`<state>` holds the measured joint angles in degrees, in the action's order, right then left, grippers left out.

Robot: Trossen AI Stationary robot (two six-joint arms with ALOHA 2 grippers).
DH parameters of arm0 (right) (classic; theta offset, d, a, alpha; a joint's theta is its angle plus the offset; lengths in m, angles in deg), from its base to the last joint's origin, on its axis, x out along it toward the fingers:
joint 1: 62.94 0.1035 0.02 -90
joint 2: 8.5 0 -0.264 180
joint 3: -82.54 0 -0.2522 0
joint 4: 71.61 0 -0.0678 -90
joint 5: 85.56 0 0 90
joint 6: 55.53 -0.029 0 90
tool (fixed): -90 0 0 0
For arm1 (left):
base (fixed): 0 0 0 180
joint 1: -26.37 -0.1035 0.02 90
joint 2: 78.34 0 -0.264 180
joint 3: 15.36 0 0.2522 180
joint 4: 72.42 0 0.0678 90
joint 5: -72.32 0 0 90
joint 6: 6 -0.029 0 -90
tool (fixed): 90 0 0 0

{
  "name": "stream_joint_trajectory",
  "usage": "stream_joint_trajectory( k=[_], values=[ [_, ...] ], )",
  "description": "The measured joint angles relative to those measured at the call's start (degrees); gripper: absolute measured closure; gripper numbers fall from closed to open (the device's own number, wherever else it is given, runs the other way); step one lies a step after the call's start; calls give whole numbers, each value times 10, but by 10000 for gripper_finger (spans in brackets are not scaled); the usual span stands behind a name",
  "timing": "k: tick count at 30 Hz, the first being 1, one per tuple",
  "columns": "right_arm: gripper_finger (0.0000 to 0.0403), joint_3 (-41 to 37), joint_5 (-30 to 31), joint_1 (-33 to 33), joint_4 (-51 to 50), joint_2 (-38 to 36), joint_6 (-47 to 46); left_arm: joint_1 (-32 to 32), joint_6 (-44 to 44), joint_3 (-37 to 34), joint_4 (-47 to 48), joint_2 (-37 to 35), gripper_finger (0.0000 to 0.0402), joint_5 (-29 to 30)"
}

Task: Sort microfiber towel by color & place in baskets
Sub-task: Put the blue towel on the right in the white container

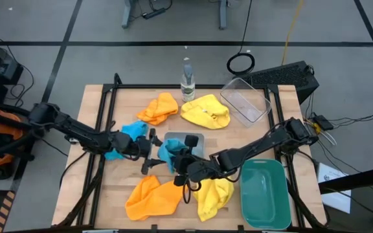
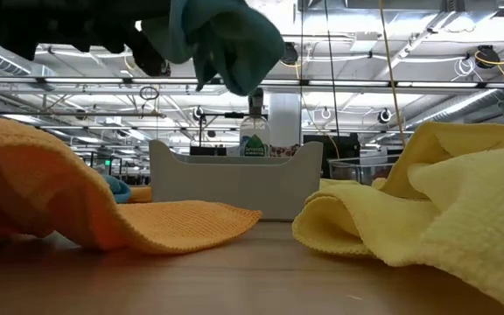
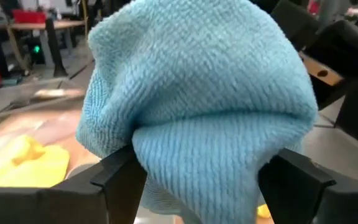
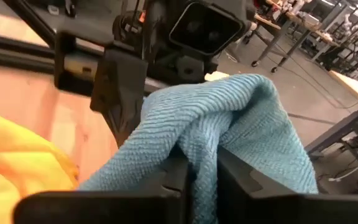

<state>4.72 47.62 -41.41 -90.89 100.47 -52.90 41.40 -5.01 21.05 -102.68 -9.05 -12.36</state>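
Note:
One blue towel [image 1: 169, 152] is held in the air above the pale grey-blue bin [image 1: 196, 140] at the table's middle; in the low view the blue towel [image 2: 226, 39] hangs near the picture's top. My right gripper [image 4: 201, 180] is shut on it. My left gripper [image 3: 207, 180] is open, with its fingers wide apart on either side of the same towel. The second blue towel [image 1: 131, 131] lies under my left arm. Orange towels [image 1: 159, 107] [image 1: 151, 197] and yellow towels [image 1: 206, 111] [image 1: 215, 194] lie on the table. My right gripper pinches a bunched fold of the blue towel [image 4: 204, 146] between its two fingers, several layers thick. It comes roughly level from the table's right and near side. The towel is lifted clear of the table and drapes over the fingers toward my left gripper.
The clear bin [image 1: 246, 101] stands at the far right and the dark green bin [image 1: 262, 191] at the near right. A clear bottle [image 1: 187, 81] stands at the far edge, between the far orange and yellow towels. Black frame rails run along the table's left and right sides.

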Motion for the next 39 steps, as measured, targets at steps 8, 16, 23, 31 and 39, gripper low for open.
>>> stream_joint_trajectory(
  k=[8, 16, 23, 31, 39],
  values=[
    [272, 0, -2, 0, 7, 0, -51, 12, -46, 0, -34, 28, 193, -23],
    [199, 0, 17, 26, -34, -9, -106, 21, -51, -1, -47, 18, 383, -22],
    [161, 0, 75, 75, -128, -33, -174, 22, -47, -1, -41, -5, 394, -18],
    [170, 0, 127, 98, -287, -16, -342, 23, -48, 0, -8, -58, 394, -18],
    [201, 0, 141, 88, -168, 14, -236, 23, -47, 0, 20, -59, 394, -18]
  ],
)
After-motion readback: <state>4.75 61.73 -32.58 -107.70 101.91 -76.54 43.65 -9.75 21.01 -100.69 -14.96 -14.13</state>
